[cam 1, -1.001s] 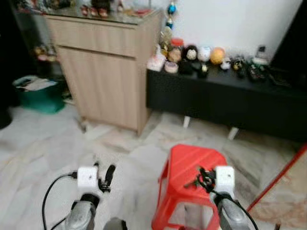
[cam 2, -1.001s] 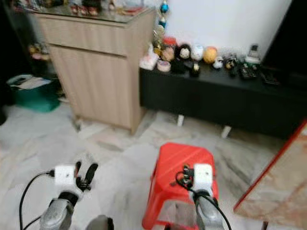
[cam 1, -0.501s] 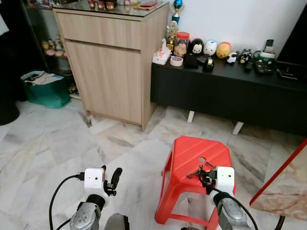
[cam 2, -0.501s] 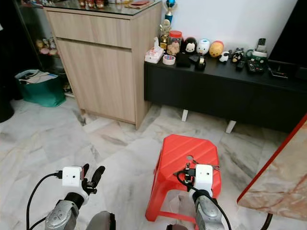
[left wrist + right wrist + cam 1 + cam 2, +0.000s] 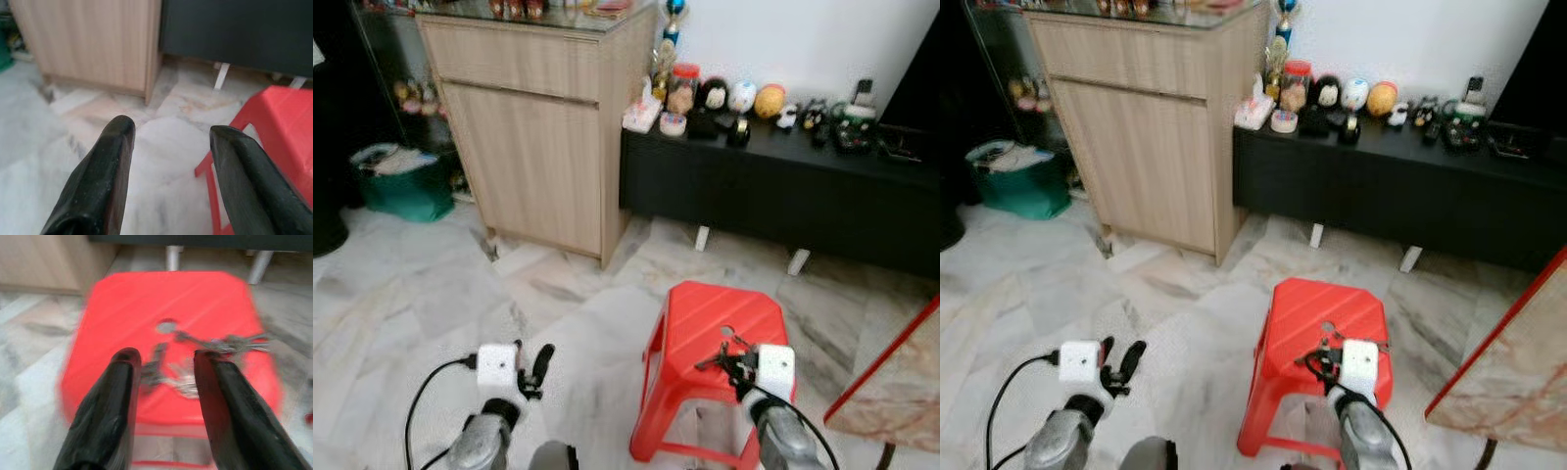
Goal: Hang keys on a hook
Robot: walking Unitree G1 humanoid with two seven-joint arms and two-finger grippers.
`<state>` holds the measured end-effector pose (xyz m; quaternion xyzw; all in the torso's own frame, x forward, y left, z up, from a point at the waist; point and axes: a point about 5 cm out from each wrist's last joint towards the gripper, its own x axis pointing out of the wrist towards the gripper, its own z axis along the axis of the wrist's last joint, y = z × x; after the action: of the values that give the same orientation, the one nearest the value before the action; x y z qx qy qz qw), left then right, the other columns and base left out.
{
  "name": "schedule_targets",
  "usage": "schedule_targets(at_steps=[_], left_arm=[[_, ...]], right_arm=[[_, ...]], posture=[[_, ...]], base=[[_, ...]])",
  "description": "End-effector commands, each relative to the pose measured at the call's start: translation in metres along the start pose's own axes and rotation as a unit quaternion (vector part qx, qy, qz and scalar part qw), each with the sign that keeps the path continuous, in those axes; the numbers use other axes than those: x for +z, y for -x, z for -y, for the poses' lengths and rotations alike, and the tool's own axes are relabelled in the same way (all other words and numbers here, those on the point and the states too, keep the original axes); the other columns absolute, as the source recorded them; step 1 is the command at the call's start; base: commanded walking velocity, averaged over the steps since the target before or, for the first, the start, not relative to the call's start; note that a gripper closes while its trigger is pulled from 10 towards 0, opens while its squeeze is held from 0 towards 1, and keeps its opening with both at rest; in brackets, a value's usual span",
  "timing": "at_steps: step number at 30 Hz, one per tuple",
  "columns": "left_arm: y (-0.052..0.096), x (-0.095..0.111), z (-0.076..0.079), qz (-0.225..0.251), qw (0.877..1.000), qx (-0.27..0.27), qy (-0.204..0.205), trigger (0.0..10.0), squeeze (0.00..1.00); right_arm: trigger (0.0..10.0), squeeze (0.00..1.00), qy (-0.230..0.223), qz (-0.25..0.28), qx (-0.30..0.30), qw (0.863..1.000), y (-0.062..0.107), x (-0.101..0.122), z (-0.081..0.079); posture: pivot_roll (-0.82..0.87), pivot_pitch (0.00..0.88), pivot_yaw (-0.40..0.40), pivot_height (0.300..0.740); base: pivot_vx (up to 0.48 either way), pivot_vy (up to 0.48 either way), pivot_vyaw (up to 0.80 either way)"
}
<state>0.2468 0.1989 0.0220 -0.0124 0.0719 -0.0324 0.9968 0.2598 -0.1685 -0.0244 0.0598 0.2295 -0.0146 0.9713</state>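
So the wooden cabinet and the black TV bench with its row of little figurines sit along the wall, and in front is the red stool with the keys lying spread on its seat, just past the spread, empty fingers of the right gripper. My worry is that the bunch is flat and splayed on slick plastic, so a pinch could catch only one key, or push the lot off the edge. The left gripper hangs over bare floor, fingers wide with nothing between them, and the green bin beside the cabinet holds what looks like paper, hard to tell.
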Motion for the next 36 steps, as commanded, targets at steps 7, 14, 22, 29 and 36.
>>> schedule_targets(at_steps=[7,14,22,29,36], left_arm=[[0.000,-0.002,0.008,-0.004,1.000,-0.005,0.008,10.0,0.00],[-0.001,-0.001,0.007,-0.002,1.000,-0.003,0.007,10.0,0.00],[-0.002,0.000,0.008,0.001,1.000,-0.006,0.008,10.0,0.00],[-0.001,0.000,0.008,0.001,1.000,-0.007,0.009,10.0,0.00],[-0.002,0.000,0.005,0.000,1.000,-0.004,0.007,10.0,0.00]], right_arm=[[10.0,0.00,0.016,-0.010,0.004,1.000,-0.001,0.000,0.004],[10.0,0.00,0.028,-0.016,0.043,0.999,-0.001,-0.002,-0.003],[10.0,0.00,0.017,-0.044,0.065,0.997,0.001,-0.010,-0.006],[10.0,0.00,0.053,-0.111,0.096,0.988,0.007,-0.027,-0.003],[10.0,0.00,0.075,-0.186,0.098,0.975,0.015,-0.047,0.005]], posture=[[0.08,0.000,-0.076,0.643],[0.08,0.000,-0.077,0.643],[0.08,0.000,-0.079,0.643],[0.08,0.000,-0.080,0.643],[0.07,0.000,-0.076,0.643]], base=[[0.338,0.000,0.00],[0.346,0.000,0.47],[0.086,0.000,0.20],[0.000,0.000,0.00],[0.000,0.000,0.00]])
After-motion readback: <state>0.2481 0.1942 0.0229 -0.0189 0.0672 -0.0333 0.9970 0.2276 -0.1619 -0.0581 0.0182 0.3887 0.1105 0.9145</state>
